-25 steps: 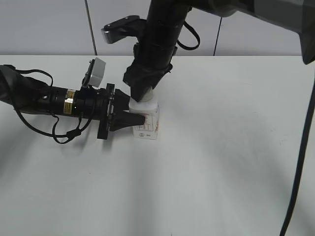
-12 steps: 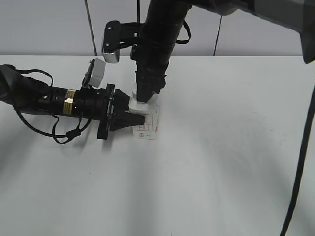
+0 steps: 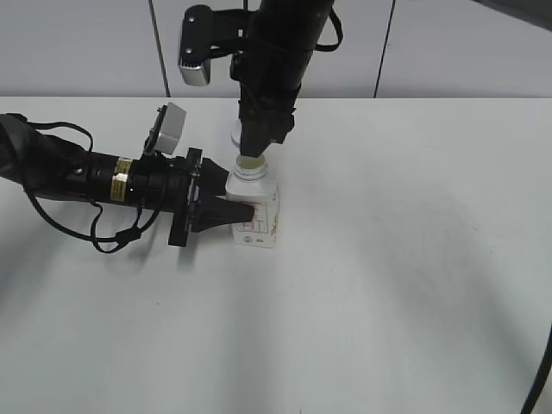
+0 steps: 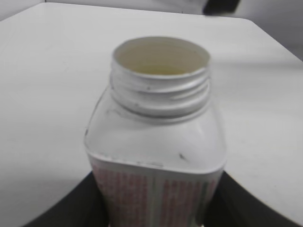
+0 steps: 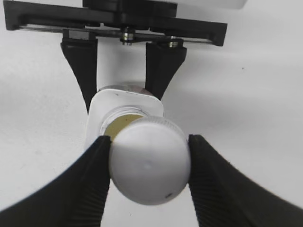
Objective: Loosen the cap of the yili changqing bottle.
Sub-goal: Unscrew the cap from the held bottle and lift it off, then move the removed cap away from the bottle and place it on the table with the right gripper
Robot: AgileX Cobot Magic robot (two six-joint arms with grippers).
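Observation:
The small white yili changqing bottle (image 3: 256,211) stands upright on the white table, its threaded neck open (image 4: 161,75). My left gripper (image 3: 226,210) is shut on the bottle's labelled body from the left; its dark fingers flank the bottle in the left wrist view (image 4: 156,208). My right gripper (image 3: 255,148) hangs just above the neck, shut on the round white cap (image 5: 149,161). The cap is off the bottle and held a little above the open mouth (image 5: 124,119). In the exterior view the cap is mostly hidden by the fingers.
The white table (image 3: 405,259) spreads to the right and front of the bottle. The left arm (image 3: 95,177) lies low across the table's left side with loose cables. A grey panelled wall (image 3: 103,43) runs behind the table.
My right gripper has turned and risen from the bottle's top, lifting the cap off. The neck now stands open. The left gripper and bottle have not moved.

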